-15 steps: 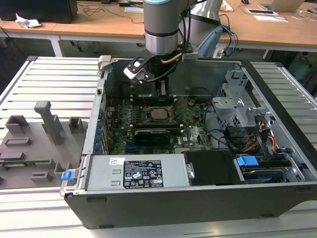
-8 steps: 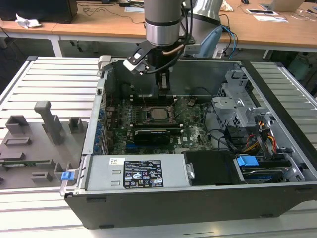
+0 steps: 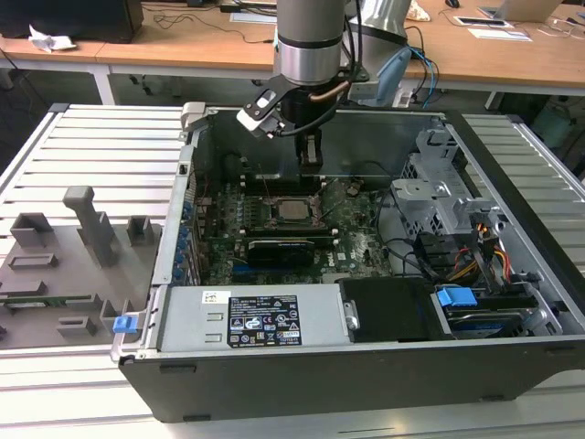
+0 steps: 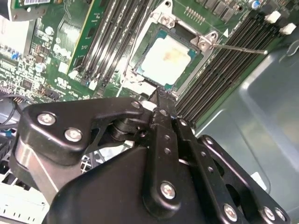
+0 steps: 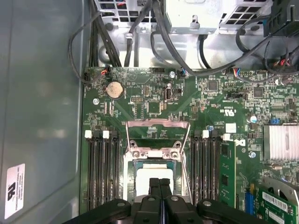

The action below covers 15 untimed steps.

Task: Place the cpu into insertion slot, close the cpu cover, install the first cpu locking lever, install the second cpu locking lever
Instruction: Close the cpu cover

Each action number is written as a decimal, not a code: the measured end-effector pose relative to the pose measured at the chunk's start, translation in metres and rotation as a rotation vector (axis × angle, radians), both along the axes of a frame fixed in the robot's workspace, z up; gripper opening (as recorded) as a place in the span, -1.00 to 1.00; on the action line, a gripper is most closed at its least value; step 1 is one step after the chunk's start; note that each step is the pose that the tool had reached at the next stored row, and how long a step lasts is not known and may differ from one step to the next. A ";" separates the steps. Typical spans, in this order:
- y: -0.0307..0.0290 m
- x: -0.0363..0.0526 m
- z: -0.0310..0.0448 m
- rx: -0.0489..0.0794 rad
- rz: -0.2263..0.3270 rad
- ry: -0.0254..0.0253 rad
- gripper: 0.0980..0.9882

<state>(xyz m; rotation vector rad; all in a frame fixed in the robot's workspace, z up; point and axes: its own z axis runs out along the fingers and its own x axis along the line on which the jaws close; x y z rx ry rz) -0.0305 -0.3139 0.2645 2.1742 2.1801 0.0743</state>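
Gripper (image 3: 312, 163), black fingers pressed together and empty, hangs upper-centre in the exterior view, just above the flat silver-grey square cpu (image 3: 294, 210).

Open air around gripper (image 5: 160, 183) above cpu (image 5: 142, 171); memory slots (image 5: 100, 172) flank it on both sides, case wall (image 4: 261, 112) beyond one bank.

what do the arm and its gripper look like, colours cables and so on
The arm is a silver-grey cylinder with a dark band near its lower end and a pale blue joint cap behind it. A copper-coloured cable loops beneath it, and a white and black camera unit sits beside the wrist. The gripper is matte black, built of flat linkage bars fastened with silver screws.
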 end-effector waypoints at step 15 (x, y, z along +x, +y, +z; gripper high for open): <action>0.0001 0.0121 0.0068 0.000 0.000 0.0010 -0.98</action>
